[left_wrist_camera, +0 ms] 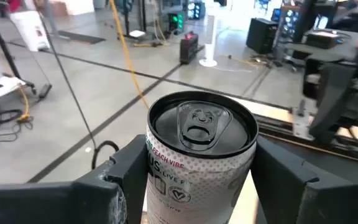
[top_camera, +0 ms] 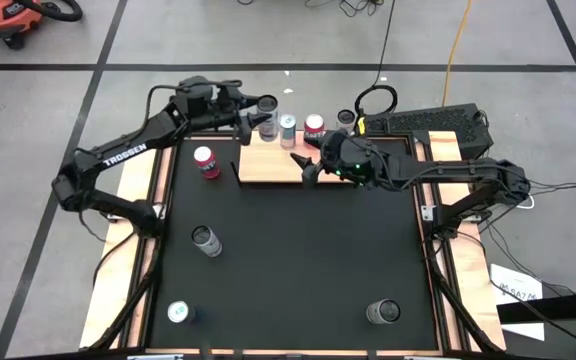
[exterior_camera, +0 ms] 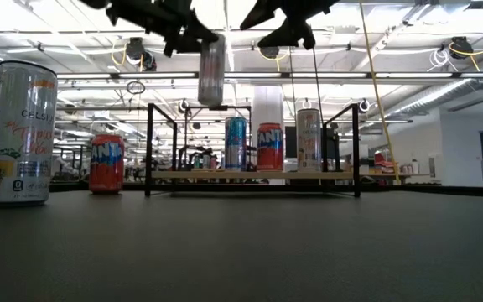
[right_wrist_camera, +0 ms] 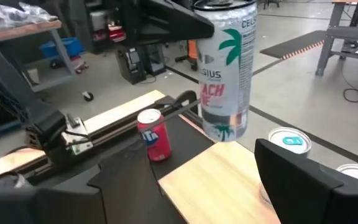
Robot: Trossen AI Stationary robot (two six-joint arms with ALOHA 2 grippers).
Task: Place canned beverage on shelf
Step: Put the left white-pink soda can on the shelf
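A tall white can (left_wrist_camera: 197, 163) with a black top stands upright in the air over the left end of the shelf (top_camera: 273, 162), a light wooden board with black posts. My left gripper (top_camera: 260, 115) is shut on it. Three cans stand on the shelf's far part: a blue one (exterior_camera: 236, 144), a red one (exterior_camera: 269, 147) and a silver one (exterior_camera: 309, 140). My right gripper (top_camera: 303, 167) hovers open above the shelf's right half, with nothing between its fingers. My left gripper pinches the white can's upper side wall (left_wrist_camera: 157, 163) between its two fingers (left_wrist_camera: 124, 177), one on each side, just under the rim. The fingers lie about level, reaching in from the table's left. The can hangs upright, its lower end (exterior_camera: 211, 99) clear above the shelf.
On the black table stand a red can (top_camera: 206, 160) left of the shelf, a grey can (top_camera: 206, 240) mid-left, a white can (top_camera: 178, 312) near left and a dark can (top_camera: 383, 312) near right. Wooden strips (top_camera: 118, 250) edge the table.
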